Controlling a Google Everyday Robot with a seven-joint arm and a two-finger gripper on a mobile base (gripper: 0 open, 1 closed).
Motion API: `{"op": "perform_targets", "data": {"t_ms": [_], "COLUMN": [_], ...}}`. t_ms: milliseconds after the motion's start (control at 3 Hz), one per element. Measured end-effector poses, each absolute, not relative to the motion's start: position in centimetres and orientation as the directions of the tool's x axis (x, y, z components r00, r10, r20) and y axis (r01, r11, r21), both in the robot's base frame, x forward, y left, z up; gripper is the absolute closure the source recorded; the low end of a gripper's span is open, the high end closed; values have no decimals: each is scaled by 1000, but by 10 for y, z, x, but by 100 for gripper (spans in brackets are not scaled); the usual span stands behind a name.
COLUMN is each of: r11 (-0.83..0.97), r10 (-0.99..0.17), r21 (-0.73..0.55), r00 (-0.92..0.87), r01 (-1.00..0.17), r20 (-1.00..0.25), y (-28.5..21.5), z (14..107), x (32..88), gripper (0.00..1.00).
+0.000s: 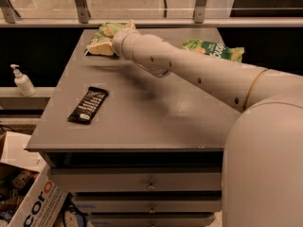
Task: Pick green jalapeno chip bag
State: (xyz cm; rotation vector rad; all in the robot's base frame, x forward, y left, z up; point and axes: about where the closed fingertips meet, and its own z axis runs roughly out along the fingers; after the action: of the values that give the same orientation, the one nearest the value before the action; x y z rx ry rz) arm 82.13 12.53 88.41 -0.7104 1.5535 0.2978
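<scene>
The green jalapeno chip bag (105, 34) lies at the far left corner of the grey table (142, 122). It is dull olive green, with an orange-red picture toward its far end. My gripper (114, 40) is at the end of the arm that reaches across the table, right at the bag's right side. The thick wrist hides most of it, and I cannot tell whether it touches the bag.
A brighter green bag with a dark green label (215, 49) lies at the far right behind my arm. A black snack bar (88, 104) lies at the left front. A pump bottle (22, 81) stands on a shelf to the left. A cardboard box (33, 202) sits on the floor.
</scene>
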Motion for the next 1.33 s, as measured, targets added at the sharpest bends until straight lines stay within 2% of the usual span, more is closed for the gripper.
{"op": "perform_targets", "data": {"t_ms": [667,1000,1333], "r11": [756,753,744], "r10": [-342,-348,-337], "r21": [-242,-224,-205], "r00": [-52,-86,-92], "r01": [-608,-619,-636], "r20": [-938,-934,-937], "y": [109,107,114], "z": [857,843,838], "x": [828,834,837], "gripper": [0,0,18]}}
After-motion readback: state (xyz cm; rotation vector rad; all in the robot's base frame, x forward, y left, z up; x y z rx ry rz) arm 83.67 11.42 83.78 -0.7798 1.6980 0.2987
